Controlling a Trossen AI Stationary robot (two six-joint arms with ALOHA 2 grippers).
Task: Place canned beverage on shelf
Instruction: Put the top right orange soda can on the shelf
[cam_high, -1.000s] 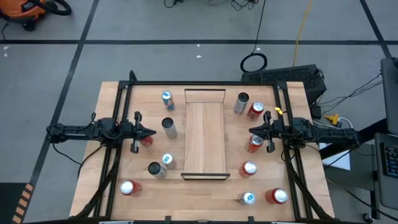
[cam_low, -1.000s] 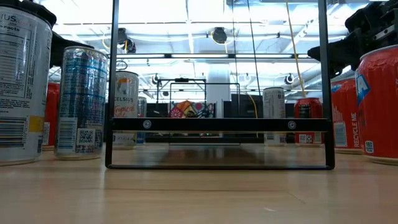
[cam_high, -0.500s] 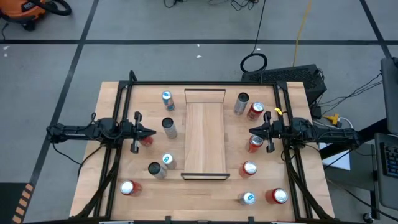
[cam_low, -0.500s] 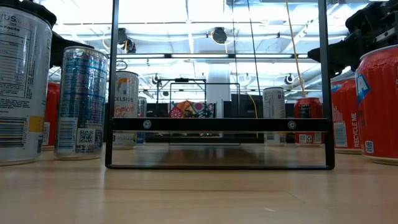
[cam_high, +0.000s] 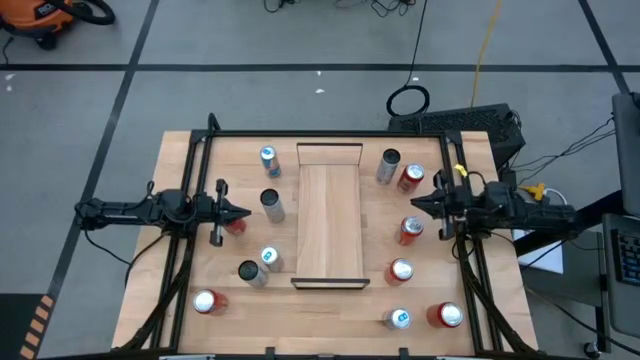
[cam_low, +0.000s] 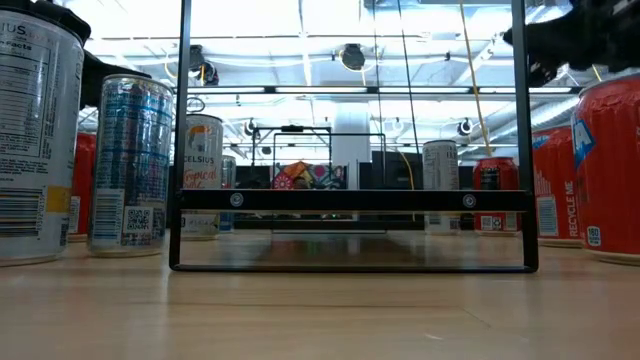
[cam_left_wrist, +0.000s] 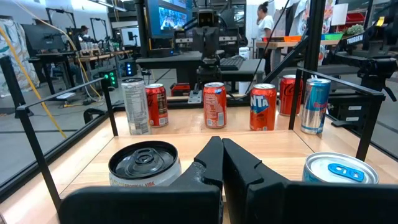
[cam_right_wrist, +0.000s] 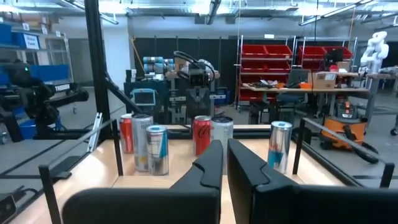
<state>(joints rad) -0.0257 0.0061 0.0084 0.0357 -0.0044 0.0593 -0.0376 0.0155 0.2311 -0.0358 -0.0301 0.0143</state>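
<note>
Long narrow light-wood shelf (cam_high: 330, 225), bare, mid-counter (cam_high: 180, 165); red and silver beverage cans (cam_high: 409, 230) upright on both sides of it; left end effector (cam_high: 246, 212) and right end effector (cam_high: 414, 202) flanking it, both closed, empty.

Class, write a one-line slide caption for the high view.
Empty shelf mid-table, cans either side, left gripper and right gripper shut.

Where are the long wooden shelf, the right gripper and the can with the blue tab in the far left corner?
shelf (cam_high: 329, 225): high view, bare middle of board.
right gripper (cam_high: 414, 203): high view, shut fingertips.
blue-tab can (cam_high: 268, 156): high view, top.
</note>
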